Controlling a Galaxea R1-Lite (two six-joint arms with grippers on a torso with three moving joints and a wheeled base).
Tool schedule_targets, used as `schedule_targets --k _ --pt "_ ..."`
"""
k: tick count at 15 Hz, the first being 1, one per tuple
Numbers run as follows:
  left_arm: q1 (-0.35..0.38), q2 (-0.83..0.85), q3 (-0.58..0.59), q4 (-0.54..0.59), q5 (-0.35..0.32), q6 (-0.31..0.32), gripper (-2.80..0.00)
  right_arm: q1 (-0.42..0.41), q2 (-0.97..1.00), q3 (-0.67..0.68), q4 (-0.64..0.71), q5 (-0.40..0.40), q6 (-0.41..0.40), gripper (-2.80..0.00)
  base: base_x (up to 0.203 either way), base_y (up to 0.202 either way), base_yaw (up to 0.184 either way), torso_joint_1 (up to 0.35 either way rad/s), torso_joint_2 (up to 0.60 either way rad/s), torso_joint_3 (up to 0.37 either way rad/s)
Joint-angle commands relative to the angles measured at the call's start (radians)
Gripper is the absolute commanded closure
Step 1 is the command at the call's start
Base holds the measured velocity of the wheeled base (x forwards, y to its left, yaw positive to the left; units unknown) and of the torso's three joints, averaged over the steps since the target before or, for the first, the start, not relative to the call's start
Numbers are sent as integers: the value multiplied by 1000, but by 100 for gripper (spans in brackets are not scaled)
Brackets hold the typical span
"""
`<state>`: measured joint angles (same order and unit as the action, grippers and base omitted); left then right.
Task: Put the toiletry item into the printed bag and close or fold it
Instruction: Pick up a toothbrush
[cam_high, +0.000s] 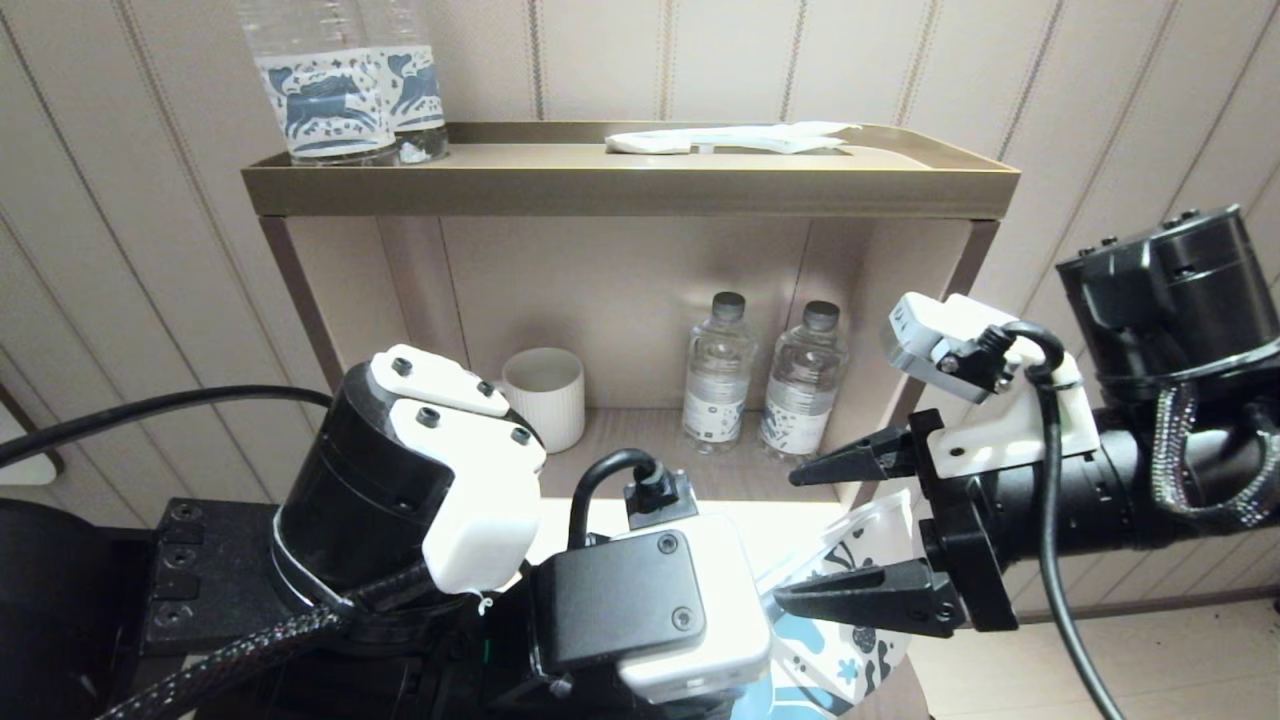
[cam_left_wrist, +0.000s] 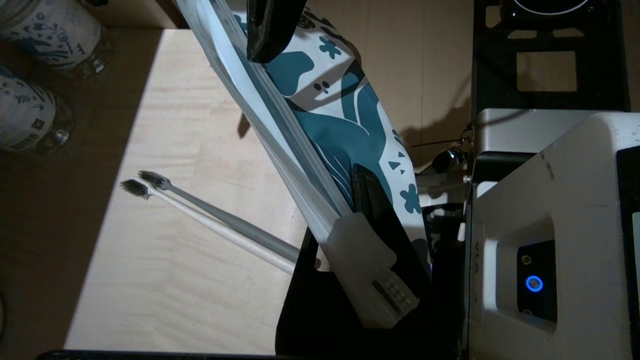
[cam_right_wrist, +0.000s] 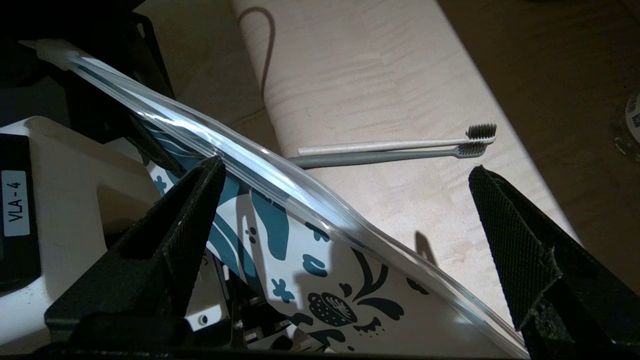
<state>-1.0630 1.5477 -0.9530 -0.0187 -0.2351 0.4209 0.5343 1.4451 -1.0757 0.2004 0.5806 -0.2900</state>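
The left gripper (cam_left_wrist: 370, 210) clenches the printed bag (cam_left_wrist: 345, 115); the right gripper (cam_right_wrist: 345, 210) stands spread wide around the bag's top edge. The white toothbrush (cam_right_wrist: 380, 146) lies beyond on the bare shelf (cam_right_wrist: 400, 75), beside a grey toothbrush (cam_right_wrist: 375, 158).

A brass-coloured shelf unit (cam_high: 630, 190) is the landmark. On its top stand two clear bottles with blue horse labels (cam_high: 345, 95) toward one end and a white wrapped packet (cam_high: 730, 140) toward the other. Inside it sit a ribbed white cup (cam_high: 545, 395) and two small bottles (cam_high: 765, 380). Below it, the right gripper (cam_high: 800, 535) spreads its fingers beside the printed bag (cam_high: 850, 560), near the left arm's wrist (cam_high: 640, 600)
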Motion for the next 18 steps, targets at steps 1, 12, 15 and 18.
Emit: schedule_targets --k 1,12,15,18 --pt "-2 1 -5 -2 0 5 0 1 7 3 1 4 -2 -280 0 0 0 0 0 0" --pt "-5 24 10 -32 45 15 0 0 -37 11 5 3 -1 -280 0 0 0 0 0 0" --pt "3 46 6 -37 45 45 0 -2 -126 46 12 1 -2 -280 0 0 0 0 0 0" --pt "2 93 7 -85 60 93 0 -2 -181 88 22 -1 -3 -280 0 0 0 0 0 0"
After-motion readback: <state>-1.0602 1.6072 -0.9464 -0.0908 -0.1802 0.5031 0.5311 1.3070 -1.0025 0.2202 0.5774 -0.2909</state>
